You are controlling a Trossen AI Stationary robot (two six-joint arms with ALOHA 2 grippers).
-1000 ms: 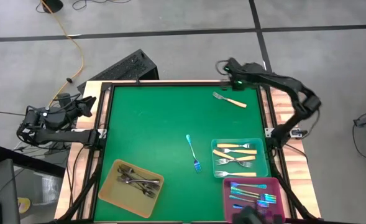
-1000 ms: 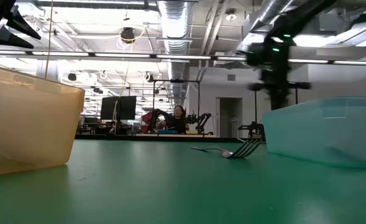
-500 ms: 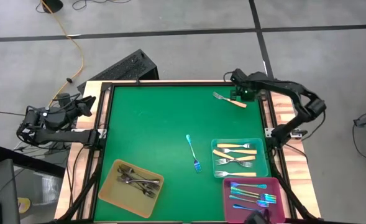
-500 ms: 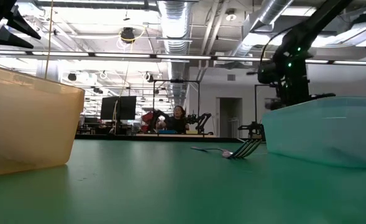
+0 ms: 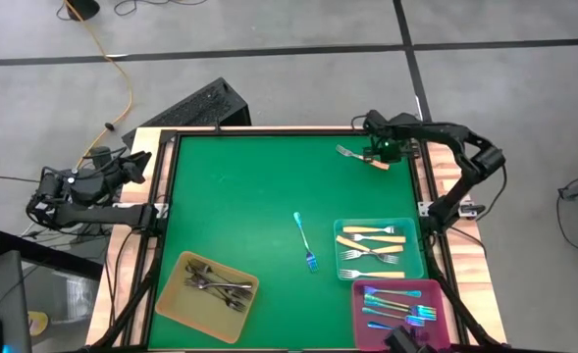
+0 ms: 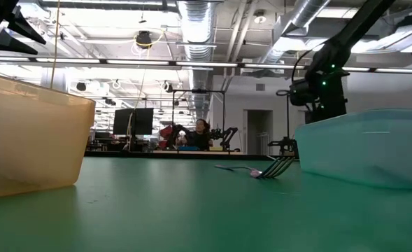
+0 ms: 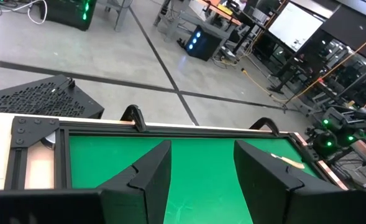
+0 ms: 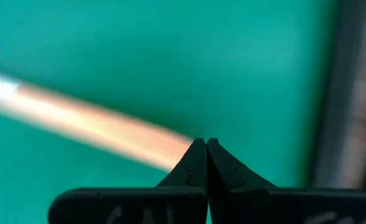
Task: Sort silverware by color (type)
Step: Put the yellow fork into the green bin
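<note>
— Right gripper (image 8: 205, 149)?
— Pinched closed, tips right at the tan end of the fork (image 5: 361, 157), holding nothing.
— Fork?
— Flat on the mat (image 5: 239, 196), far right corner. Lying slantwise: tines toward far-left, handle toward the right edge.
— Left gripper (image 7: 201, 180)?
— Parted, empty, parked off the left edge.

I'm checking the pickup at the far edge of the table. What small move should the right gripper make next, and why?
Probably open its fingers first. The right gripper hangs right at the end of the cream-handled fork, but its fingers are shut with the handle outside them. Open, it could likely straddle the handle and carry the fork to the teal tray.
</note>
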